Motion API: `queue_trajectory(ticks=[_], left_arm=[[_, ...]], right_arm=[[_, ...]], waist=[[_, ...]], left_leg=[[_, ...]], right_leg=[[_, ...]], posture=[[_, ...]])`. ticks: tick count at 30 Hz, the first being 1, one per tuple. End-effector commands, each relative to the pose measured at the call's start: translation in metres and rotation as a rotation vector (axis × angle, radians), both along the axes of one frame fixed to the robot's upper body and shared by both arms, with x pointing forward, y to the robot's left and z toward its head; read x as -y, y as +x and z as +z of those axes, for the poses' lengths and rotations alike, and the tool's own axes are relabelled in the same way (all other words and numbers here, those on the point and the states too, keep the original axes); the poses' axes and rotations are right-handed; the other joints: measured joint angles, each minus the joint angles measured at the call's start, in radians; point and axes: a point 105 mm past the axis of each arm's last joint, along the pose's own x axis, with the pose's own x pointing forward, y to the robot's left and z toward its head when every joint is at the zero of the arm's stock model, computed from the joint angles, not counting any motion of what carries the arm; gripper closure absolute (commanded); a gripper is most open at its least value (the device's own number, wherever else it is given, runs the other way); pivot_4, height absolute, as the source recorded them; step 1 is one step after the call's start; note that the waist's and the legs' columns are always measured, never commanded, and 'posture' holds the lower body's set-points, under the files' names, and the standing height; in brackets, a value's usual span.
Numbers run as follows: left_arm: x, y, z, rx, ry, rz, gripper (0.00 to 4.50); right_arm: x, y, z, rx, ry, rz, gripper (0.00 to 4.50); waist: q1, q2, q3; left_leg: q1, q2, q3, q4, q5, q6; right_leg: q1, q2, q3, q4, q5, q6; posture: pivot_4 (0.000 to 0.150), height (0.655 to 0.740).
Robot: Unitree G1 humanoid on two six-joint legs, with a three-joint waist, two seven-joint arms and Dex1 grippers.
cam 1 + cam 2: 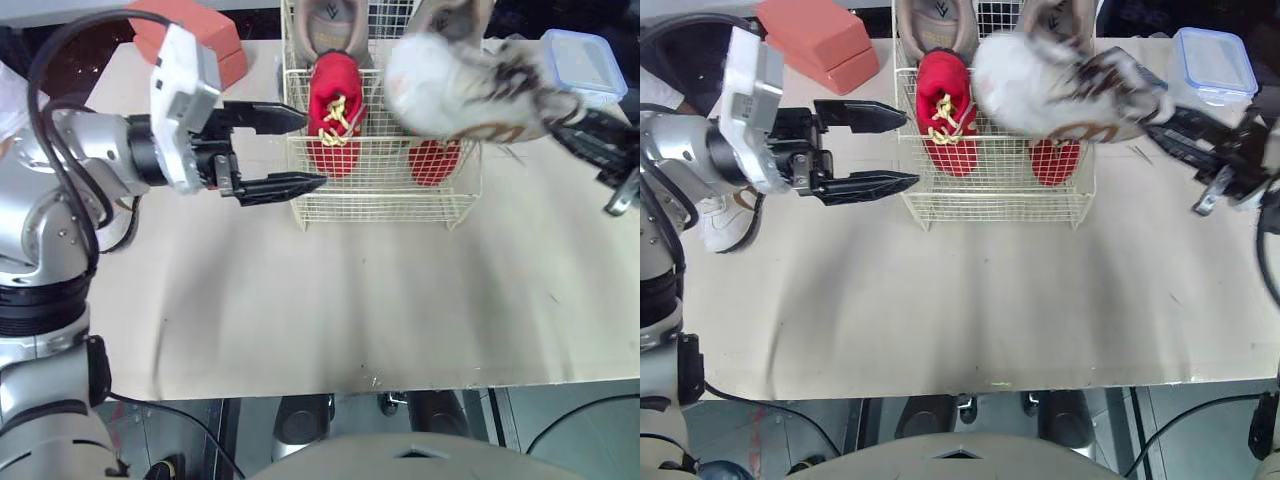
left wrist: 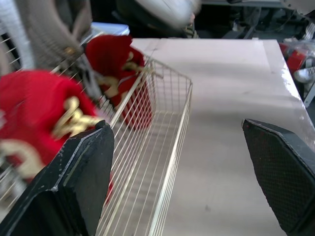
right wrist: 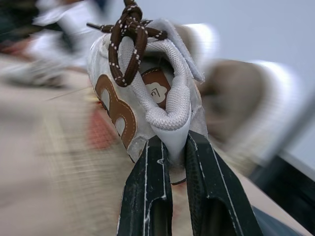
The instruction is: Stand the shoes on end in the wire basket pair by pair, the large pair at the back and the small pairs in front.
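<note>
1. R gripper (image 3: 174, 141): fingers (image 3: 147, 196) clamped on the white mesh edge of a white sneaker (image 1: 460, 85) w/ brown laces & tan side patches. The edge is pinched between the two tips.
2. That sneaker hangs out past the R fingers, off the table (image 1: 350, 300), lying roughly sideways over the wire basket (image 1: 380, 205) at its R half. Can't tell if it touches the basket or the shoes under it.
3. L gripper (image 1: 312, 150): fingers wide apart, nothing between them. The tips are at the basket's front-L corner, one at the side wall and the other near the front edge. Contact w/ the wire can't be judged.
4. In the basket, beyond the L fingertips: two red small shoes (image 1: 335, 110) w/ yellow laces stand on end in the front row, one L and one R (image 1: 435, 160).
5. Behind the reds: two large tan shoes (image 1: 935, 20) upright at the back, the second one (image 1: 1055, 15) partly hidden by the held sneaker.
6. A second white sneaker (image 1: 725, 220) lies on the table behind the L fingers, near the wrist and well away from the basket.
7. Salmon-red box (image 1: 820, 40) is on the far table, off to the side of the L fingers.
8. Clear plastic container w/ blue lid (image 1: 1213, 62) sits near the R fingers, on their far side.
</note>
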Motion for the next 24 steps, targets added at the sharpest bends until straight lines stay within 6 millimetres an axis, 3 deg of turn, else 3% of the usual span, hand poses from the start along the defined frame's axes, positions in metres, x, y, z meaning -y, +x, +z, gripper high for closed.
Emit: queue_trajectory(ticks=[1,4,8,11,22,24], left_arm=[[-0.007,-0.015,0.016,0.004,-0.046,-0.076,0.00],[-0.006,-0.017,0.011,-0.036,-0.050,-0.100,0.00],[0.005,-0.021,-0.003,-0.082,-0.022,-0.152,0.00],[0.008,-0.012,-0.013,-0.085,0.013,-0.119,0.00],[0.015,-0.006,-0.047,-0.179,0.125,-0.115,0.00],[0.016,-0.007,-0.049,-0.185,0.127,-0.122,0.53]], right_arm=[[-0.023,-0.015,-0.003,0.072,-0.176,0.129,4.46],[-0.037,-0.017,0.000,0.162,-0.267,0.190,4.46],[-0.054,-0.011,0.000,0.423,-0.515,0.256,4.46],[-0.063,-0.007,0.006,0.596,-0.616,0.288,4.46],[-0.088,-0.004,0.032,0.948,-0.622,0.320,4.46],[-0.090,-0.006,0.036,0.984,-0.613,0.323,4.50]], waist=[[0.002,-0.001,0.001],[-0.003,-0.002,0.001],[-0.011,-0.001,0.001],[-0.010,-0.002,0.001],[-0.007,-0.002,0.002],[-0.008,-0.002,0.002]], left_leg=[[0.000,0.000,0.000,0.000,0.000,0.001],[0.000,0.000,0.000,0.000,0.000,0.001],[0.001,0.000,0.000,0.000,0.000,0.001],[0.001,0.000,0.001,0.000,0.000,0.000],[0.000,0.000,0.002,0.001,0.000,0.000],[0.000,0.000,0.002,0.001,0.000,0.000]], right_leg=[[0.000,-0.001,0.000,0.000,0.000,0.000],[0.000,-0.001,0.000,0.000,0.000,0.000],[0.000,0.001,0.001,0.001,0.000,0.000],[0.000,0.002,0.001,0.001,0.000,0.000],[-0.001,0.001,0.000,0.001,0.002,-0.004],[-0.001,0.001,0.000,0.001,0.002,-0.004]], posture=[[0.150,0.6860],[0.150,0.6860],[0.150,0.6860],[0.150,0.6860],[0.150,0.6860],[0.150,0.6860]])
